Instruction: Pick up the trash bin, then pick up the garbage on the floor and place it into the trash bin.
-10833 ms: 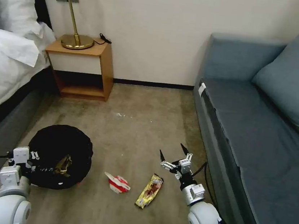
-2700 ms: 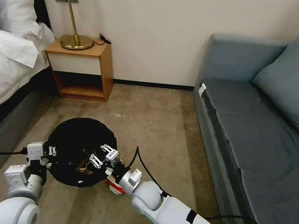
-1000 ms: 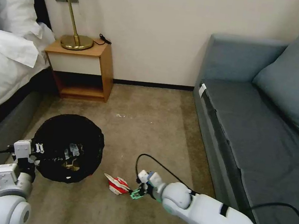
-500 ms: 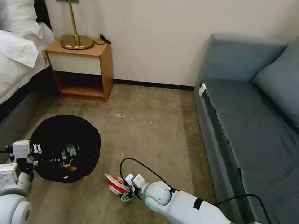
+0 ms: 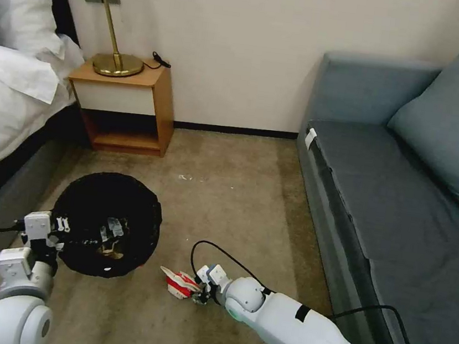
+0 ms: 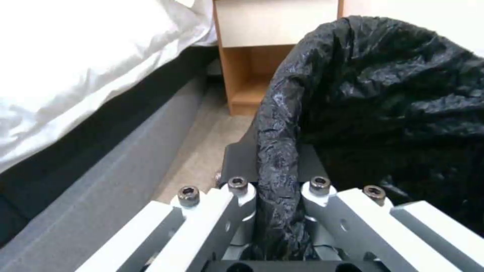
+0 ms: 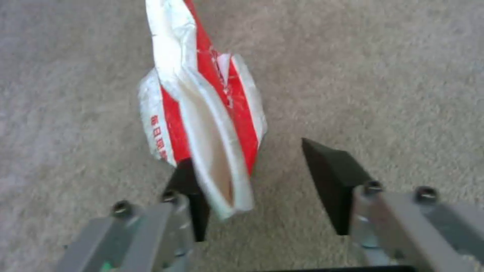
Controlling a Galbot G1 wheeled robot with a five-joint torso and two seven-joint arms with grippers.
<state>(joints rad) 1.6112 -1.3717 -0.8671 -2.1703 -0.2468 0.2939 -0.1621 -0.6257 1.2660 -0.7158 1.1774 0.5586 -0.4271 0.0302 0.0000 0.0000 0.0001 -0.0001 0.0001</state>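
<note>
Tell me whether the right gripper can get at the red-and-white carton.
Probably yes. The right gripper is open at the crushed red-and-white carton on the carpet, its near end between the fingers.

Red characters run down the carton — too blurred to read.

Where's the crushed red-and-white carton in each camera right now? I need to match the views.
Head view: the carton lies on the carpet, right of the trash bin, at the right end effector.
Right wrist view: the carton sits mid-picture, its near end between the open fingers.
Left wrist view: faces the trash bin's bag rim, clamped by the left end effector.
Shared landmark: the beige carpet.
</note>
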